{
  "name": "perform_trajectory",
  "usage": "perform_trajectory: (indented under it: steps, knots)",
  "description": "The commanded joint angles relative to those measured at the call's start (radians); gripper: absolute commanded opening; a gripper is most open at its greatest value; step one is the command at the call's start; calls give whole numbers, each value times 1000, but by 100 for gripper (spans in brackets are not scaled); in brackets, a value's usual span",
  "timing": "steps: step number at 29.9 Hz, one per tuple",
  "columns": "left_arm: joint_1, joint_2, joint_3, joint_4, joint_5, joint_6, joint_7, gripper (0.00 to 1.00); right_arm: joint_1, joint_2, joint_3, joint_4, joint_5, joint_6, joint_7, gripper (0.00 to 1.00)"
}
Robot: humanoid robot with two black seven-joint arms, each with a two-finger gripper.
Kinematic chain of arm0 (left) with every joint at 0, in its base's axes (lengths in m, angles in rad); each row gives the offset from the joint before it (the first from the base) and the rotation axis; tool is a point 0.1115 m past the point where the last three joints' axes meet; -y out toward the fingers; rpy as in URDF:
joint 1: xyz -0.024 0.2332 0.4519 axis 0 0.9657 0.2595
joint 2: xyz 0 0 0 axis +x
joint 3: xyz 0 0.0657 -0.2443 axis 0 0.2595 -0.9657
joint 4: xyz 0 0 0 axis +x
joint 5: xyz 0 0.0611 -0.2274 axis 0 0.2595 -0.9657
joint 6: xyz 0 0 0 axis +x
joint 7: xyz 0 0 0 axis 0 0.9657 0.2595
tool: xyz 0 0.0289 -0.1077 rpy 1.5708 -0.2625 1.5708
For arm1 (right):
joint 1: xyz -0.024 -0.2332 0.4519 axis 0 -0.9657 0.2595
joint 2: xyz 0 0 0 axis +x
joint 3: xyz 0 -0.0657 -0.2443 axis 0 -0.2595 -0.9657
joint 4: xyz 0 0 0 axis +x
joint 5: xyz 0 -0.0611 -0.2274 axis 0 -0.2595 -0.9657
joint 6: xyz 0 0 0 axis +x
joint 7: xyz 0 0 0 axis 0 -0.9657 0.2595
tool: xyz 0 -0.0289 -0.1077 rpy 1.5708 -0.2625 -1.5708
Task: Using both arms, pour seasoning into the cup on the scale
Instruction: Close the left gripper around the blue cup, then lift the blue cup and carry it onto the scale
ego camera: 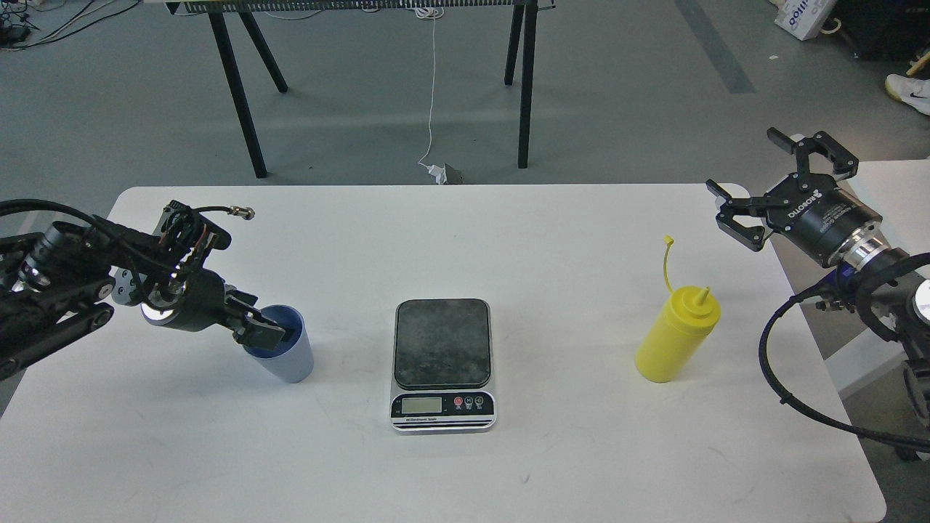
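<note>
The light-blue cup stands upright on the white table, left of the scale. My left gripper is down at the cup's left rim, with a finger over the rim and reaching into the cup's mouth. I cannot tell how wide its jaws stand. The scale's dark plate is bare. The yellow seasoning bottle stands upright to the right of the scale, its cap strap sticking up. My right gripper is open and empty, in the air behind and to the right of the bottle.
A black-legged stand is on the floor beyond the table's far edge. A white cable hangs down to the floor there. A second white surface adjoins the table on the right.
</note>
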Motion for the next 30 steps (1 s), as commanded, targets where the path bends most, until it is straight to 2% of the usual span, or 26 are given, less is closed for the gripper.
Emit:
perform_trajectory:
  steps: [1, 3, 4, 5, 7, 9, 18, 24, 30]
  knots:
    - [6, 3, 1, 0, 35, 0, 0, 71, -3, 0, 0, 0, 0, 0, 0, 99]
    - [10, 3, 1, 0, 40, 0, 0, 67, -3, 0, 0, 0, 0, 0, 0, 99]
    - [18, 3, -1, 0, 42, 0, 0, 63, -3, 0, 0, 0, 0, 0, 0, 99]
    - [21, 3, -1, 0, 45, 0, 0, 49, -3, 0, 0, 0, 0, 0, 0, 99]
    - [21, 7, -1, 0, 45, 0, 0, 11, -3, 0, 0, 0, 0, 0, 0, 99]
    - [22, 7, -1, -2, 45, 0, 0, 3, -3, 0, 0, 0, 0, 0, 0, 99]
    - [3, 13, -7, -8, 31, 0, 0, 0, -6, 0, 0, 0, 0, 0, 0, 99]
    - [-60, 26, -17, -18, -197, 0, 0, 0, -6, 1, 0, 0, 0, 0, 0, 99]
    - [-229, 21, -19, -55, -415, 0, 0, 0, -9, 1, 0, -2, 0, 0, 0, 99]
